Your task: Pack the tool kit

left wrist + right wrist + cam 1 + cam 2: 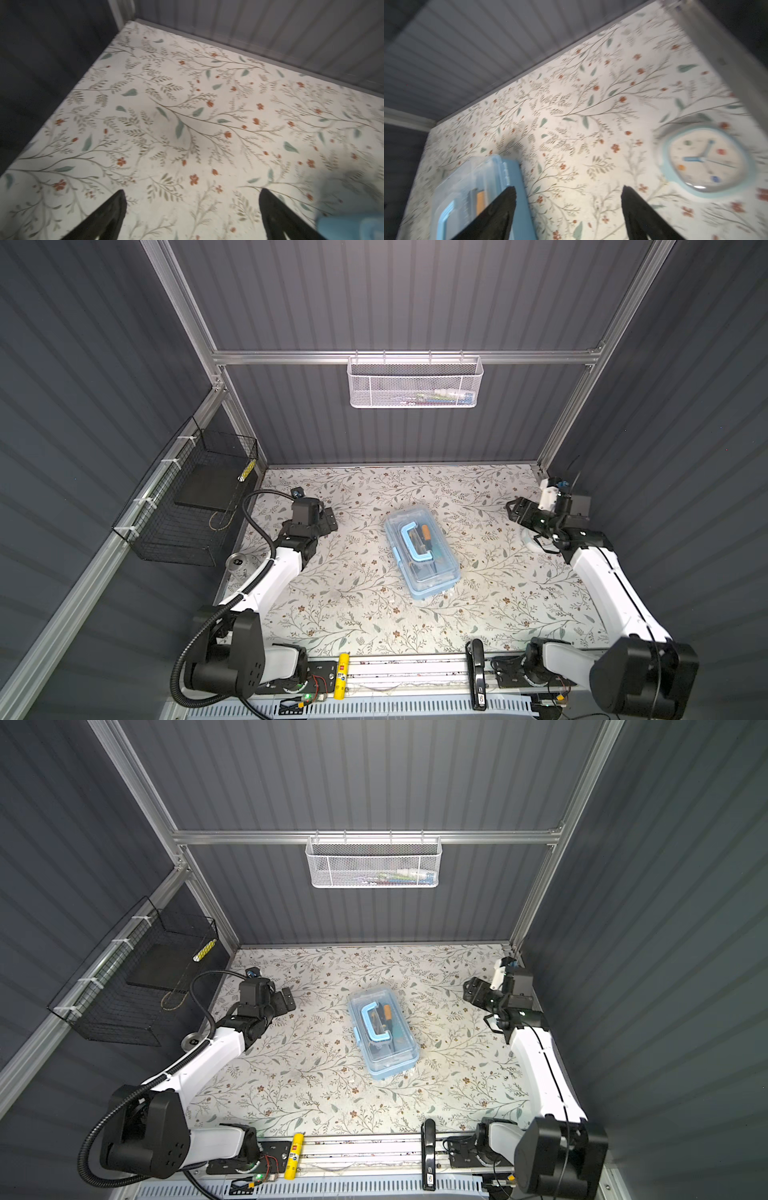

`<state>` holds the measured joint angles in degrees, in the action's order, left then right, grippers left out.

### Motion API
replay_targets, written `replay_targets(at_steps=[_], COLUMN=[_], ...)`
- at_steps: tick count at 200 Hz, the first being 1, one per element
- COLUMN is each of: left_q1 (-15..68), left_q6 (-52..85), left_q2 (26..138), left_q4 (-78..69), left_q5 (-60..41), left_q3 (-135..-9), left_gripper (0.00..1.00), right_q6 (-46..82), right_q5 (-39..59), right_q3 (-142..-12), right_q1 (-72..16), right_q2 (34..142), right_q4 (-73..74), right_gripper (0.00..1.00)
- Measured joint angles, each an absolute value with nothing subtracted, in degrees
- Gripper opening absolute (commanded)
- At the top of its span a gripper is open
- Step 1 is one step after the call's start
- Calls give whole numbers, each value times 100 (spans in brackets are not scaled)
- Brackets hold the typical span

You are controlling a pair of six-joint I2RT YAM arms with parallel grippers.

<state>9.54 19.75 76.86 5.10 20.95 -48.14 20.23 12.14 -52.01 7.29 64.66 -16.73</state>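
Two grippers, both wide open & empty: left gripper [329, 521] and right gripper [514, 509] hang well apart from the box [422, 568], which sits mid-table [353, 614], lid down, tools [426, 536] inside. Looks packed, imo. Back the arms off w/o nudging it; right arm, mind the clock [705, 160].

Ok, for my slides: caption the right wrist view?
Right tool open over the floral table, with the lidded blue box and a face-up clock in sight.
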Motion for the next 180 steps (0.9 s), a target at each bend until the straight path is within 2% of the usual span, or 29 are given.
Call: replay_targets(at_steps=[36,71,94,131,148,164,180], left_q1=[276,242,242,242,242,242,242], left_q6=[1754,1203,753,191,14,-148,-307], left_q2=[8158,8274,8493,8637,8639,8637,8639], left_q4=[-233,-1758,-3002,-4226,-4550,-4722,-4733], left_q5=[2987,3153,3039,2797,2624,2349,2060], left_q3=[-4154,-2877,-2375,-2268,-2220,-2154,-2147], left_gripper=[100,100,100,100,100,100,100], right_q6=[1885,1588,1387,1037,864,596,309], right_q5=[40,-480,-373,-152,-56,-56,-56], right_q3=[-3854,-2687,-2547,-2314,-2272,-2117,-1669], right_q1=[744,746,746,731,672,425,106], right_q2=[5586,5592,5894,6692,7185,7509,8071], right_q4=[-735,316,1004,2829,3229,3828,5151], right_gripper=[85,85,86,85,85,89,93])
